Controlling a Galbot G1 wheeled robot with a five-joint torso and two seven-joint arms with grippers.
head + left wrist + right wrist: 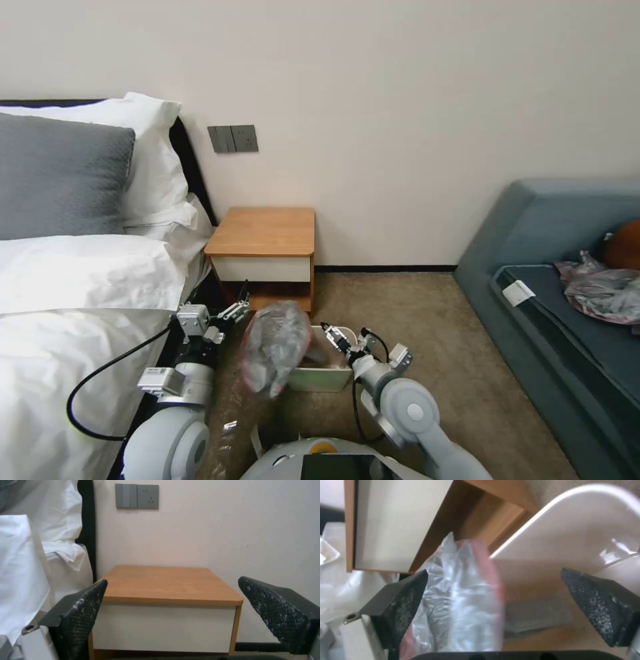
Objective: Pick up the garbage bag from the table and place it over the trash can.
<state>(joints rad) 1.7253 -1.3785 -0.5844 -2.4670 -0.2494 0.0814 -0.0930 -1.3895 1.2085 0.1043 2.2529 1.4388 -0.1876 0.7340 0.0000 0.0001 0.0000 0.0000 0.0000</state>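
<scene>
the thin translucent grey plastic garbage bag point(275, 347) with a pinkish-red rim is off the table, bunched and falling beside the near-left side of the small rectangular trash can point(321, 380) with cream inner walls and pale green outer sides. the bag covers the can's left part, so only the near green wall and a little of the right rim can be made out in the head view. in the right wrist view the bag point(460, 600) hangs between the camera and the can's cream interior point(573, 540); whether any of the film lies over the rim cannot be told. a greyish patch on the can's floor is too blurred to name.

the right gripper point(331, 335) hangs at the can's right rim, fingers spread wide with nothing between them; one dark textured finger point(403, 605) is just beside the bag, though contact cannot be told.

the left gripper point(235, 311) is to the left of the bag, near the bed, also wide open and empty, pointing at the small boxy wooden table point(263, 233) with an orange-brown top and white drawer front. its low shelf is partly hidden by the gripper and the bag. the table top point(166, 582) is bare, and the table's lower edge is cut off in the left wrist view.
</scene>
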